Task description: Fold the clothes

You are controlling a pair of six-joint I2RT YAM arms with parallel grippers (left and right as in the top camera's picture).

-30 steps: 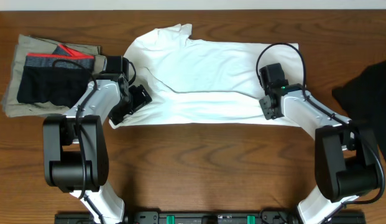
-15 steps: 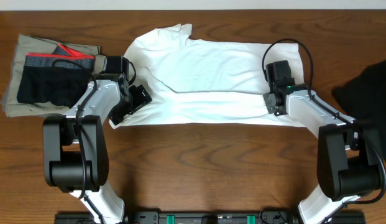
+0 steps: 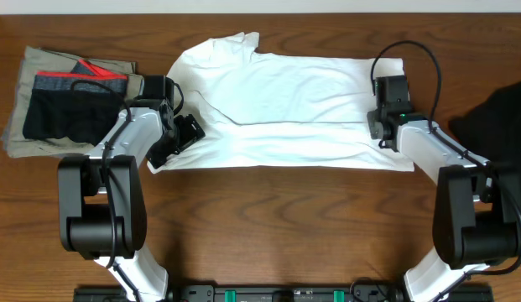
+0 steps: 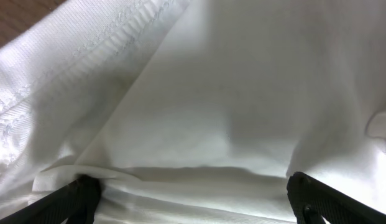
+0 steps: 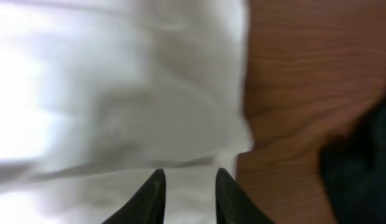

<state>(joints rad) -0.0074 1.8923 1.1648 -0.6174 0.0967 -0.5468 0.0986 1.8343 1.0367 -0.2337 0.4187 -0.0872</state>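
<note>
The white T-shirt (image 3: pixel 285 105) lies spread flat across the far middle of the table, collar to the left. A black garment (image 3: pixel 495 117) is bunched at the right edge and also shows as a dark patch, the black garment (image 5: pixel 360 174), low on the right in the right wrist view. My left gripper (image 3: pixel 186 134) rests on the shirt's left edge. Its jaws are open wide over the white cloth (image 4: pixel 199 112), so my left gripper (image 4: pixel 193 183) grips nothing. My right gripper (image 3: pixel 386 113) is near the shirt's right edge. There my right gripper (image 5: pixel 190 173) moves narrowed just above the shirt cloth (image 5: pixel 118 93).
A khaki folded pile (image 3: pixel 50 60) lies at the far left, with black shorts (image 3: pixel 67 113) with a red-and-grey waistband on top. Bare wood (image 5: pixel 304 74) shows just right of the shirt's edge. Both arm bases stand at the near edge.
My right gripper has slid rightwards along the shirt to its right edge and its jaws have narrowed. The shirt's lower right corner has shifted slightly right. The left arm has not moved.
</note>
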